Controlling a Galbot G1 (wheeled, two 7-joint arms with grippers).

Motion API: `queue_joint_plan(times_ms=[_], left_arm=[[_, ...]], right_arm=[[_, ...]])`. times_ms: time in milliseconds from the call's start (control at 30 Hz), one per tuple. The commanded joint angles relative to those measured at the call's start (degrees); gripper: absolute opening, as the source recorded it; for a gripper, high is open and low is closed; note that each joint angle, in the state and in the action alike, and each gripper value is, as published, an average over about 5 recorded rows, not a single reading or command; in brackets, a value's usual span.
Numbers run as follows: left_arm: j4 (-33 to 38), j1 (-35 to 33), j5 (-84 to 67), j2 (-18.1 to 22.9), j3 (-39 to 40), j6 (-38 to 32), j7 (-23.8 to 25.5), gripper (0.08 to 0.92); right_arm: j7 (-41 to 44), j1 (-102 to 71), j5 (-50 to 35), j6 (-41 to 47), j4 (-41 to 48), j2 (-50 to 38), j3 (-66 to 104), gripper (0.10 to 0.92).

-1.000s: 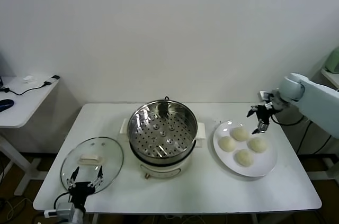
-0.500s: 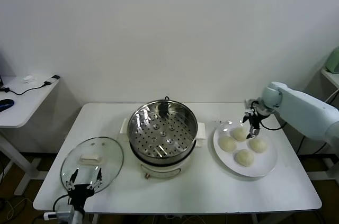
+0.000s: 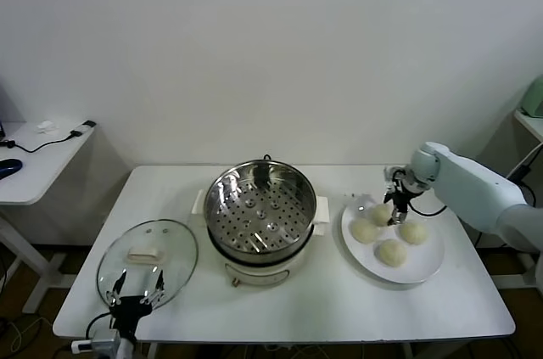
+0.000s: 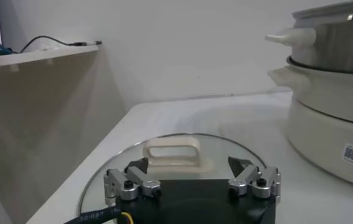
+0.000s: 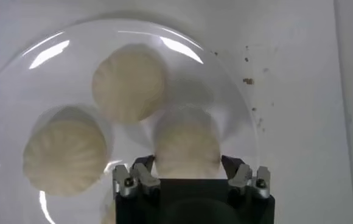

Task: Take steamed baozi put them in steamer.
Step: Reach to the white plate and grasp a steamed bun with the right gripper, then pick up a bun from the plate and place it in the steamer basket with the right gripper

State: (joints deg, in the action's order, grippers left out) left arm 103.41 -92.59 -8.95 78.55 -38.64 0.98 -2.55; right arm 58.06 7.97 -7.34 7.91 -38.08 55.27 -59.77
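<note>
Having swung in over the plate (image 3: 422,272), the right gripper (image 3: 393,206) is straddling the rear baozi (image 5: 186,142), fingers apart but closing; next comes lifting toward the steamer (image 3: 259,203).

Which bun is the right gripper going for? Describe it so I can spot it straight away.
Find the steamer mid-table, then the white plate to its right holding four buns. The target bun is the far one, nearest the wall. It alone sits between the fingers of the right gripper; the other three lie free.
</note>
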Motion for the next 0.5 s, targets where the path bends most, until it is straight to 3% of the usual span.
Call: queue_joint_plan(times_ms=[33,267,500], left_arm=[[0.21,-0.01,0.00,0.01,-0.04,0.02,-0.01,0.823],[1.46,-0.58,0.15,0.24,-0.12,-0.03,-0.06,0.823],[3.32,-1.15,0.52,0.64,0.25,-0.06,-0.05,0.823]], right_arm=[[-0.10,-1.27,0.56,0.33,1.49,0.90,1.50,0.609],[1.65,7.29,-4.44,1.29,-8.11,-3.64,-5.40,0.594],[4.57,35.68,-15.82,-5.22,-22.95,-5.68,-26.54,0.594]])
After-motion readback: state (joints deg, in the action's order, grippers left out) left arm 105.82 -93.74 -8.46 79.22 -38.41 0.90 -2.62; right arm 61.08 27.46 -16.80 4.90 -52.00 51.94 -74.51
